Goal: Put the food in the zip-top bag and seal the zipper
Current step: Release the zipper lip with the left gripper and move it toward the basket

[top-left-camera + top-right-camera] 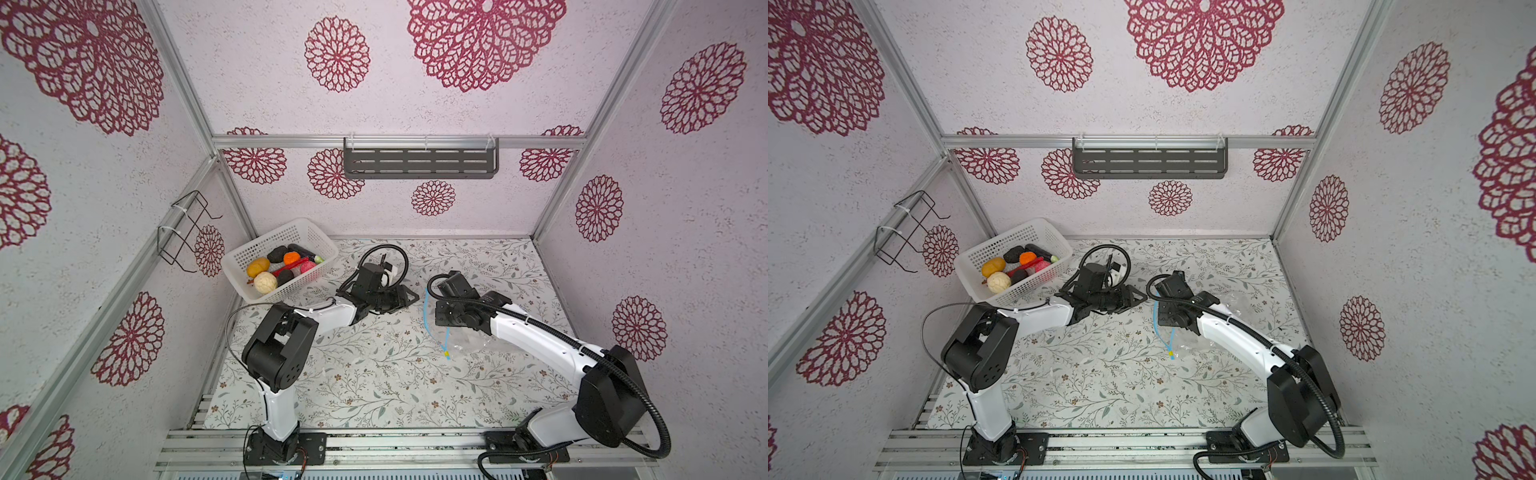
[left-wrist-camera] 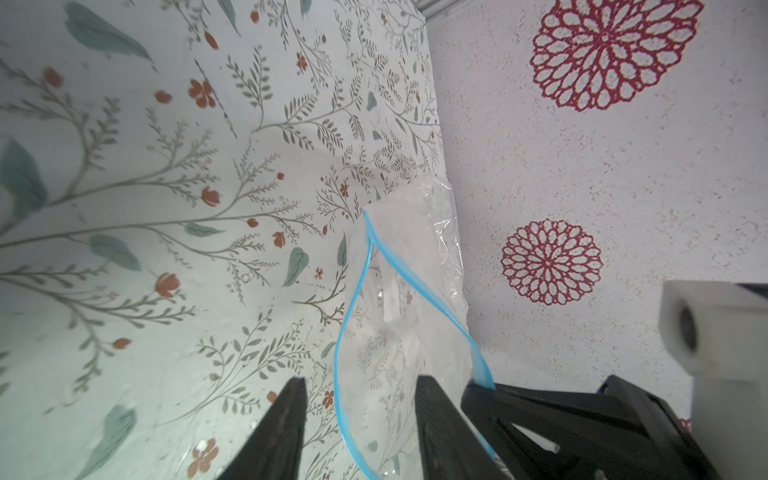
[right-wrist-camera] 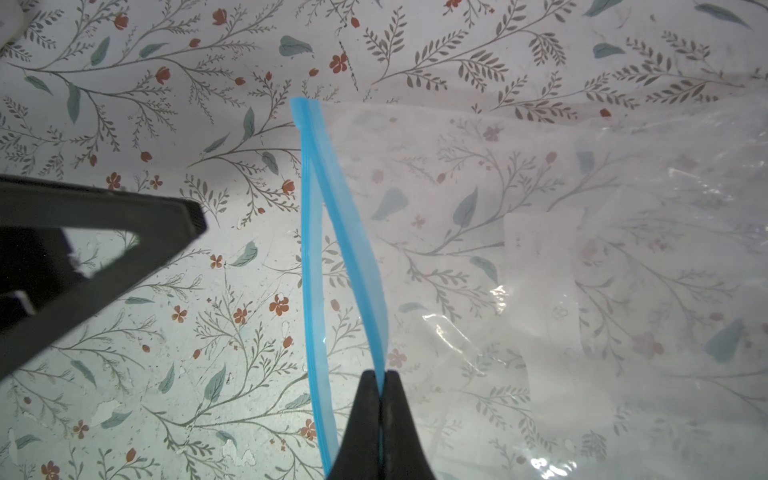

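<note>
Currently right claw [image 3: 380,376] is clamping one lip of the zipper [image 3: 351,249] on the zip-top bag [image 3: 561,270]; left claw [image 2: 360,384] is standing apart, other lip showing between its jaws.

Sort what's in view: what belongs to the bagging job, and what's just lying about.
Job:
toy food in the white basket
zip-top bag
blue zipper, yellow slider
right gripper, jaws shut on the blue zipper
left gripper, jaws open

Lying about:
grey wall shelf
black wire rack
</note>
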